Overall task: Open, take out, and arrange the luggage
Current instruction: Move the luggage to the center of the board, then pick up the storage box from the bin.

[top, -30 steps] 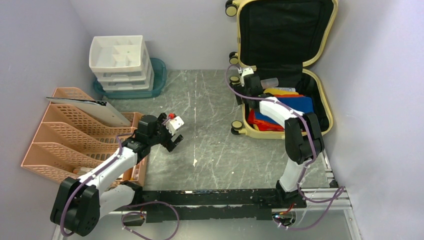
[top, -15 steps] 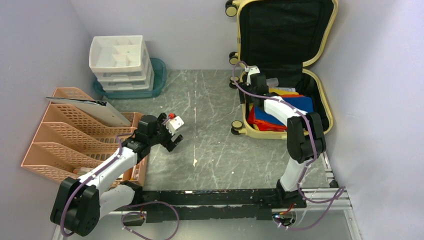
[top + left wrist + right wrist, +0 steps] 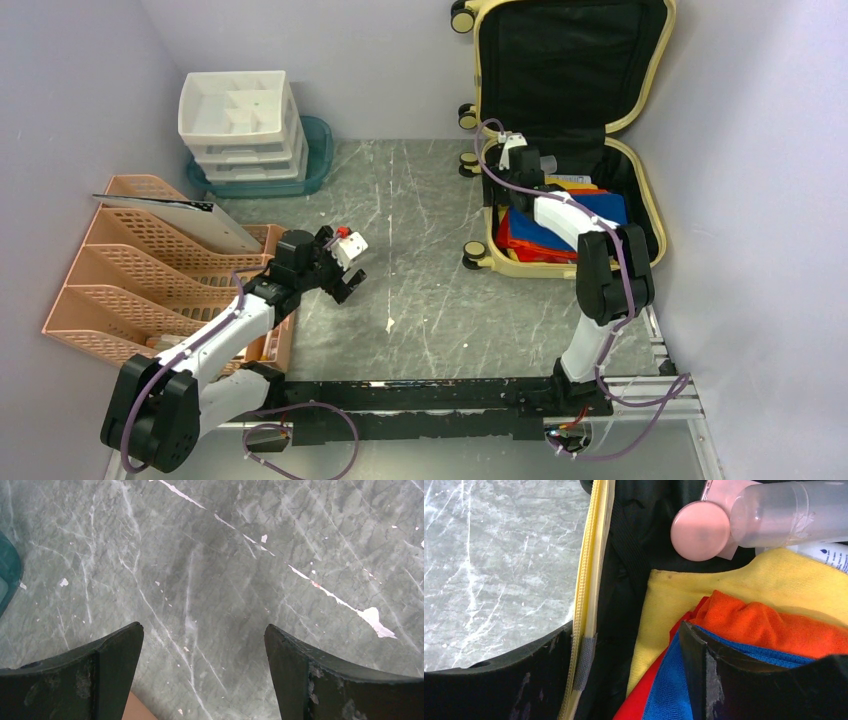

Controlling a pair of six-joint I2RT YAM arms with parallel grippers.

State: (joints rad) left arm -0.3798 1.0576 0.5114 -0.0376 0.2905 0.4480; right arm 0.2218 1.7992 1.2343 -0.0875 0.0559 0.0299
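The pale yellow luggage (image 3: 640, 185) lies open at the back right, its black-lined lid (image 3: 565, 60) leaning on the wall. Inside lie folded cloths, blue (image 3: 600, 208), red (image 3: 525, 245), yellow and orange (image 3: 769, 625), and a clear bottle with a pink cap (image 3: 700, 530). My right gripper (image 3: 515, 170) is open over the luggage's left rim (image 3: 591, 580), one finger outside the rim, the other over the cloths. My left gripper (image 3: 345, 270) is open and empty above the bare table (image 3: 210, 580).
A peach wire file rack (image 3: 150, 270) holding a grey folder stands at the left. A white drawer unit (image 3: 240, 120) sits on a teal tray (image 3: 318, 150) at the back left. Walls close in both sides.
My right gripper has moved slightly right, still over the luggage's left rim. The left arm has not moved.
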